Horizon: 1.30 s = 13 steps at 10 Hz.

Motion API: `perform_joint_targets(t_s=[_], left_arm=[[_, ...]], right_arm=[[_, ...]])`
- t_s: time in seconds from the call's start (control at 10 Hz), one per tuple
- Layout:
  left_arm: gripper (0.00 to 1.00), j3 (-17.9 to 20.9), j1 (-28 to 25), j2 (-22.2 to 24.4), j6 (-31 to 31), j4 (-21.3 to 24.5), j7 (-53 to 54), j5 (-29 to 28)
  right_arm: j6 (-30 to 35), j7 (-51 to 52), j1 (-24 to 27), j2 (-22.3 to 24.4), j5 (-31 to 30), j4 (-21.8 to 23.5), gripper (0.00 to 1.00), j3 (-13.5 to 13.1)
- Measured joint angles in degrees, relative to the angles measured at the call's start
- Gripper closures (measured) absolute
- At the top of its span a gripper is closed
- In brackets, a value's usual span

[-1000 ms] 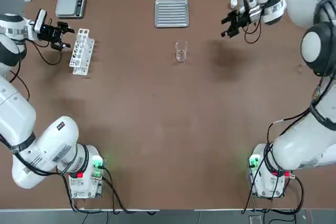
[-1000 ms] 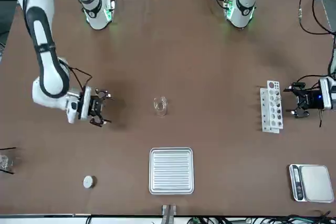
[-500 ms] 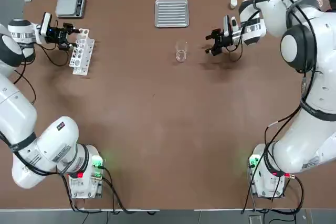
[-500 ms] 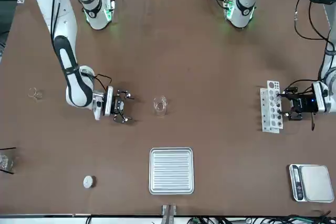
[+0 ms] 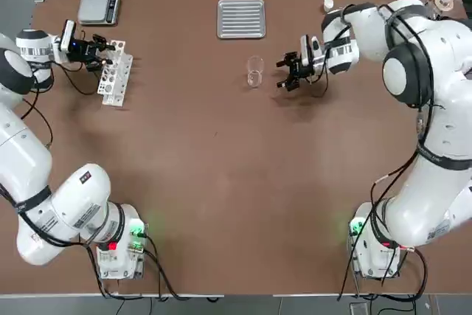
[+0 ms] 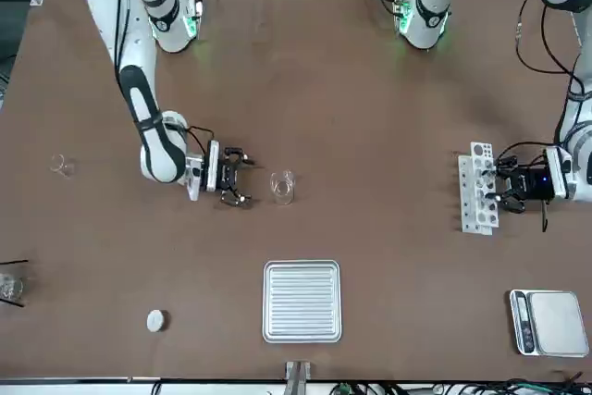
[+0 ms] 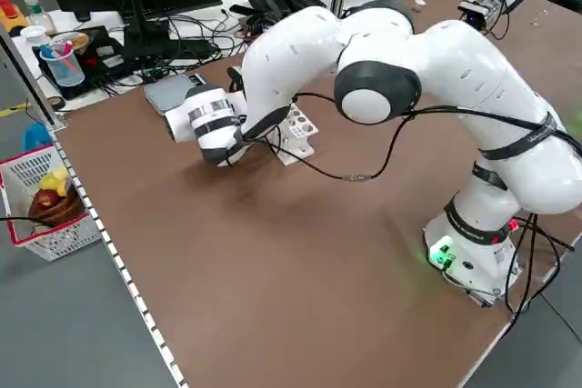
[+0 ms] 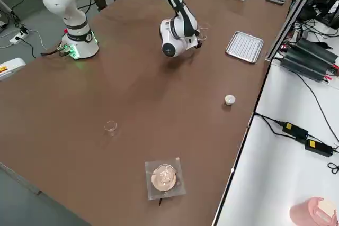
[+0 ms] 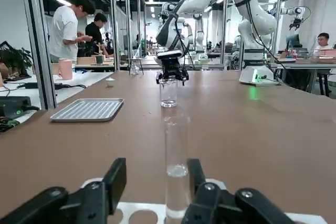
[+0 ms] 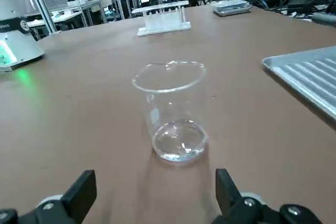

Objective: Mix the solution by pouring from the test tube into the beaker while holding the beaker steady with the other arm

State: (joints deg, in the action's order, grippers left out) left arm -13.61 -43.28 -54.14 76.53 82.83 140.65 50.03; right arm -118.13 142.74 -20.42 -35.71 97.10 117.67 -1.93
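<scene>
Test tube at the rack, beaker awaiting a hold

The test tube (image 9: 177,182) stands in the white rack (image 6: 478,189), between the left gripper's (image 9: 157,182) parted fingers; the right gripper (image 10: 156,187), open, nears the beaker (image 10: 176,111) on the table. Grasping, steadying and pouring remain. The left wrist view shows liquid in the tube; the top view doesn't.

Upright clear beaker (image 10: 176,114), clear test tube (image 9: 177,171) in rack

Clear glassy beaker (image 10: 176,116); ribbed metal tray (image 6: 302,302); smooth tabletop (image 5: 221,182).
</scene>
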Motion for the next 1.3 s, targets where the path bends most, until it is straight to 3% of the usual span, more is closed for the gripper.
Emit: perform_joint_targets(t_s=[0.2, 0.6, 1.3], left_arm=[[0.54, -0.4, 0.0, 0.0, -0.2, 0.3, 0.0, 0.0], [0.48, -0.4, -0.1, -0.1, -0.1, 0.6, 0.0, 0.0], [0.49, -0.4, -0.4, -0.4, -0.1, 2.4, 0.0, 0.0]], right_arm=[[-2.2, 0.5, -1.3, -0.7, 2.5, -0.1, 0.0, 0.0], [-4.9, 0.7, -2.7, -0.7, 4.2, -1.8, 0.0, -0.1], [-5.3, 1.6, -3.9, -3.3, 7.9, -4.3, 0.0, -0.2]])
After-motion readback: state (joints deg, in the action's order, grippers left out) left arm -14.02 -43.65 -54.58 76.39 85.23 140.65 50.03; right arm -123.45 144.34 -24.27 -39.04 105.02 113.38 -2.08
